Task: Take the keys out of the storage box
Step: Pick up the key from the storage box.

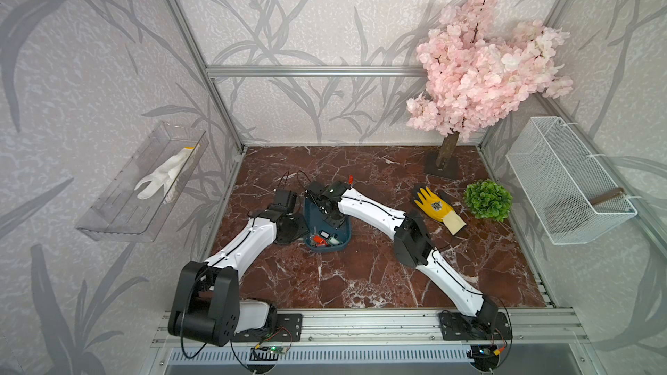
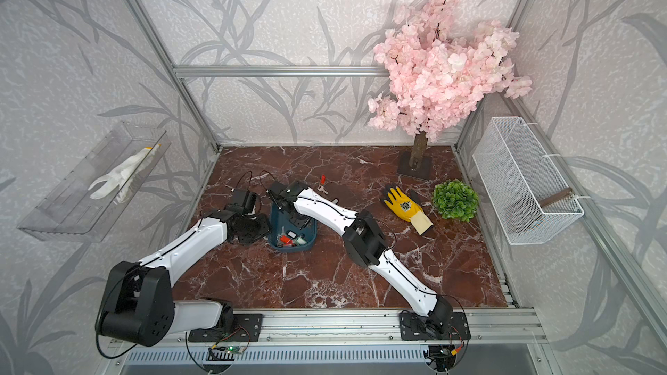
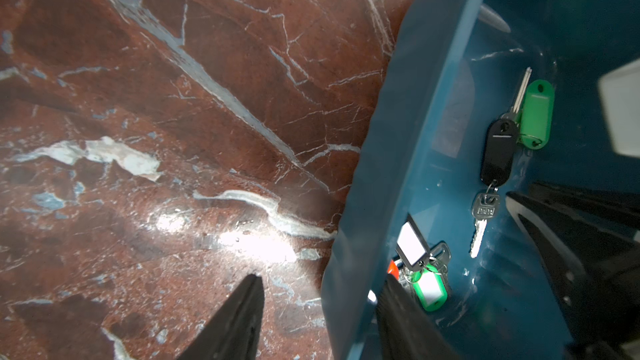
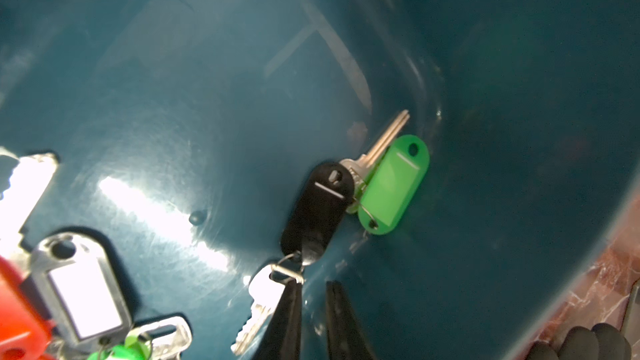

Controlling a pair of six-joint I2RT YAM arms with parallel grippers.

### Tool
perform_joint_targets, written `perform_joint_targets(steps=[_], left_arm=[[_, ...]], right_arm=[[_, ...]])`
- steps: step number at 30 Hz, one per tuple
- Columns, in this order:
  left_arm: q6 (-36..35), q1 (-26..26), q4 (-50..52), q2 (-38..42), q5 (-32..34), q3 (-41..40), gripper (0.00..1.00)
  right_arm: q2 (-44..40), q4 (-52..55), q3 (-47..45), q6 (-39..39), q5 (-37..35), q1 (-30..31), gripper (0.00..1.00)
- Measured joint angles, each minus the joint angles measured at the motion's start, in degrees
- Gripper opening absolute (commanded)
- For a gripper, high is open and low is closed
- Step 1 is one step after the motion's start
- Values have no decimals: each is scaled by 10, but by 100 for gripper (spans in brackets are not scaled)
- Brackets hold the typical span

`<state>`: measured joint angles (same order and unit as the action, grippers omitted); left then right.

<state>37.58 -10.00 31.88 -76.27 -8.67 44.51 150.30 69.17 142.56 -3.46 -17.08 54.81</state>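
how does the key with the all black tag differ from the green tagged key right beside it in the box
Colour: the black-tagged key has a solid black tag, the green-tagged key a bright green one. Pose: the black-tagged key's blade stretches away from its tag; the green-tagged key's blade lies folded alongside its tag. Overlap: the black tag covers part of the green-tagged key's head. Both are silver keys on wire rings, lying in the storage box.

keys (image 1: 322,240) in storage box (image 1: 345,233); glove (image 1: 435,207) right of box
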Motion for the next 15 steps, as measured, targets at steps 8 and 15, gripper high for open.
perform_joint_targets(steps=[8, 15], left_arm=[[0, 0, 0, 0, -1, 0, 56], [0, 0, 0, 0, -2, 0, 56]], right_arm=[[11, 1, 1, 1, 15, 3, 18], [11, -15, 2, -9, 75, 2, 18]])
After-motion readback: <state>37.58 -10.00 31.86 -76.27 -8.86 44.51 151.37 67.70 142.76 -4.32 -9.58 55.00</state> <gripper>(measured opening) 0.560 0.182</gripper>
